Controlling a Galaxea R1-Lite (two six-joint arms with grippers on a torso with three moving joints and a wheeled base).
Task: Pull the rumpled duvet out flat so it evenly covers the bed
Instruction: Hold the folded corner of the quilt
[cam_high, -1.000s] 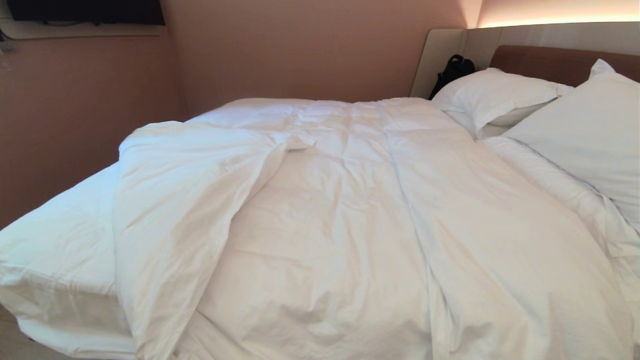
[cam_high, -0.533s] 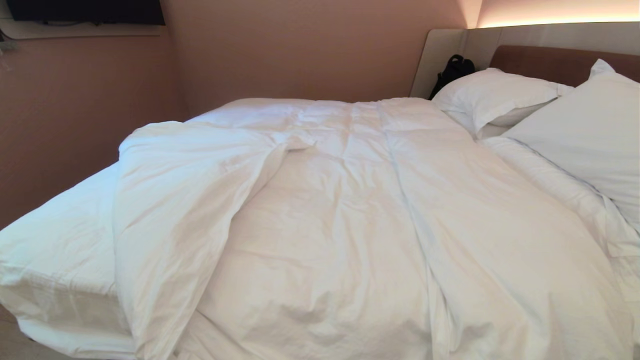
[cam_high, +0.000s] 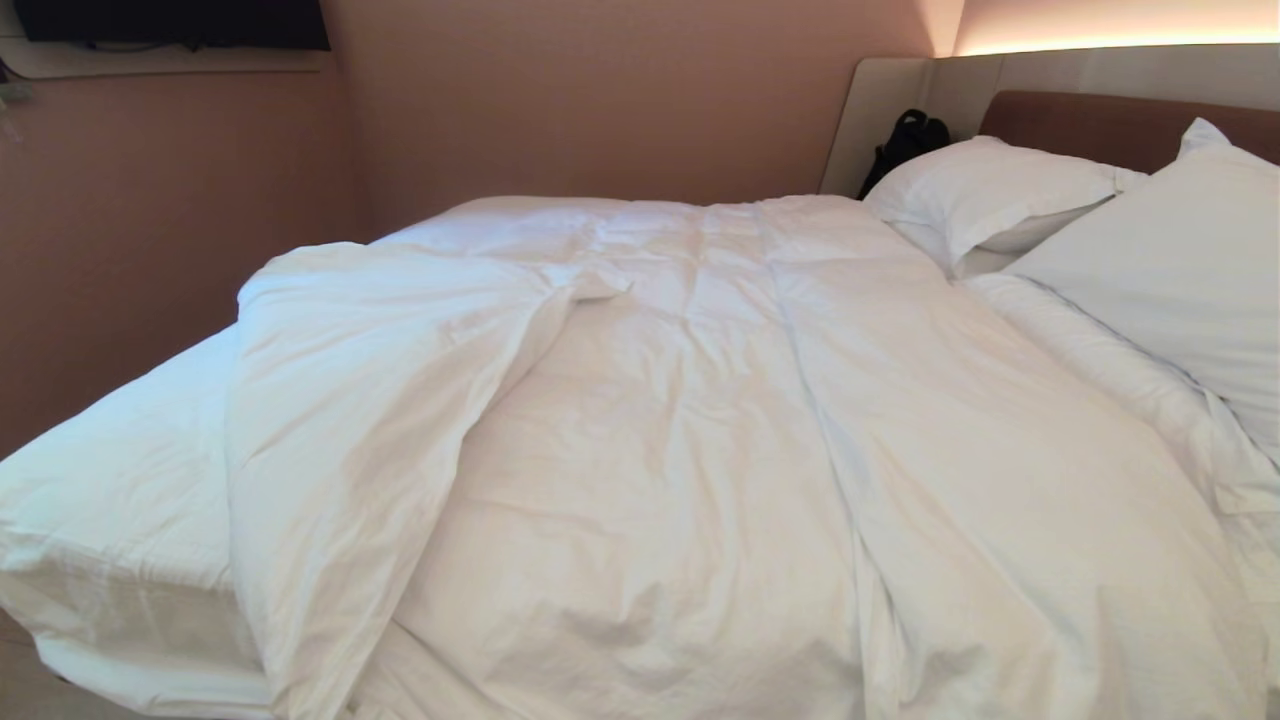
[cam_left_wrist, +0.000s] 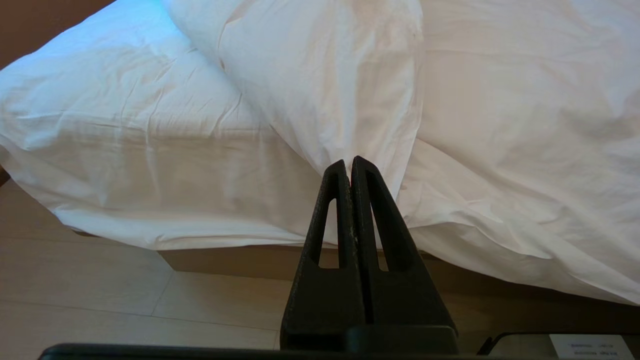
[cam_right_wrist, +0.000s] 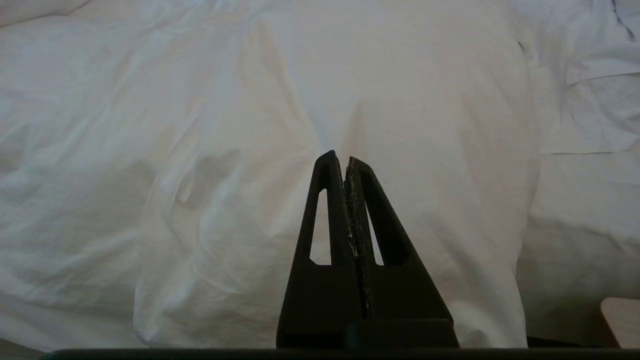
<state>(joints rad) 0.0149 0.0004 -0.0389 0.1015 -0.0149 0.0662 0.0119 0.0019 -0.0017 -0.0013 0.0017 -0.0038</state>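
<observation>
Needed both shut, empty tools, left tool (cam_left_wrist: 348, 162) and right tool (cam_right_wrist: 340, 159), opened, then duvet (cam_high: 700, 450) ahead pinched and pulled flat over bed (cam_high: 110, 480).

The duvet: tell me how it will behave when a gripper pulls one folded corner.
The duvet will probably be floppy: it lies in soft folds and creases. It looks puffy, so likely light for its bulk. A pulled corner may stretch locally and drag wrinkles rather than shift the whole cover across the sheet.
</observation>
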